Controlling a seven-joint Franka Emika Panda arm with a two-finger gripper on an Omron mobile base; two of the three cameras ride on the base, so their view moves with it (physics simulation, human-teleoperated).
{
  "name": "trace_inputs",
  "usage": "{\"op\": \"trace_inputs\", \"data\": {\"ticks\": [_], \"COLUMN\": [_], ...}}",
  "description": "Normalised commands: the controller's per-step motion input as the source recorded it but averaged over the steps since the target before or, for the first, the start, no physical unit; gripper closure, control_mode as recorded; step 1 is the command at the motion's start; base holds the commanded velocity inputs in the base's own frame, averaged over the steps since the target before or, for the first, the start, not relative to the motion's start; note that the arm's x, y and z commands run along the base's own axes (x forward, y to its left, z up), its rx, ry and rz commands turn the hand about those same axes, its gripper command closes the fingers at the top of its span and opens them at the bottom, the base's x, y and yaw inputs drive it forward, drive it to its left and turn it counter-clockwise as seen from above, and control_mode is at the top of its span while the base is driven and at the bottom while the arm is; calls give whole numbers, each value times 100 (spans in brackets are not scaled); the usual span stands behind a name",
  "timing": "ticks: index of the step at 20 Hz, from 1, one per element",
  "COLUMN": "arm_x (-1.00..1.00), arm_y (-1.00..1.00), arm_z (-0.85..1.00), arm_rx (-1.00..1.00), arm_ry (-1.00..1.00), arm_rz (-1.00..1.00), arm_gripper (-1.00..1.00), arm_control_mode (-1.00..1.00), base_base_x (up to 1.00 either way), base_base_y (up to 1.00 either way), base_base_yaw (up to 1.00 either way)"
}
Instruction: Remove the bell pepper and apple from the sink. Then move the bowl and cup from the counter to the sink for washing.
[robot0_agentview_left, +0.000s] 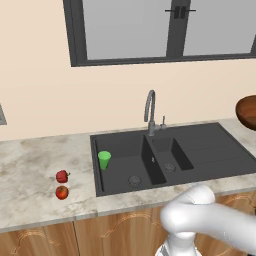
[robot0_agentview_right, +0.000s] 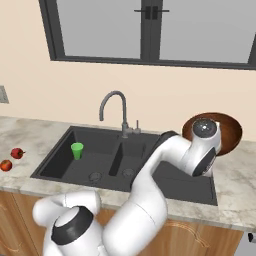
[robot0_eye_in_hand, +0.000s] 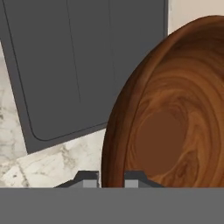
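The bowl's rim is pinched between the gripper's jaws, with the bowl held right of the sink.

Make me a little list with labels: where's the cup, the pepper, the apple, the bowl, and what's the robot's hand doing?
cup: standing upright in the large basin of the sink
bell pepper: on the counter, left of the sink
apple: on the counter, right beside the pepper
bowl: tilted, lifted off the counter to the right of the sink
end effector: fingers shut on the bowl's rim
left to do: bowl into the sink
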Motion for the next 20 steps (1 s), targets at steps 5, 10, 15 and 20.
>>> {"op": "trace_inputs", "data": {"ticks": [5, 10, 15, 20], "arm_x": [-29, -32, -29, -33], "arm_y": [31, 32, 35, 42], "arm_z": [29, 27, 29, 17], "arm_rx": [-8, -8, -4, 0], "arm_ry": [5, 13, 12, 4], "arm_rz": [15, 11, 7, 2], "arm_gripper": [100, 100, 100, 100], "arm_control_mode": [-100, -100, -100, -100], "base_base_x": [0, 0, 0, 0], "base_base_y": [0, 0, 0, 0], "base_base_yaw": [0, 0, 0, 0]}}
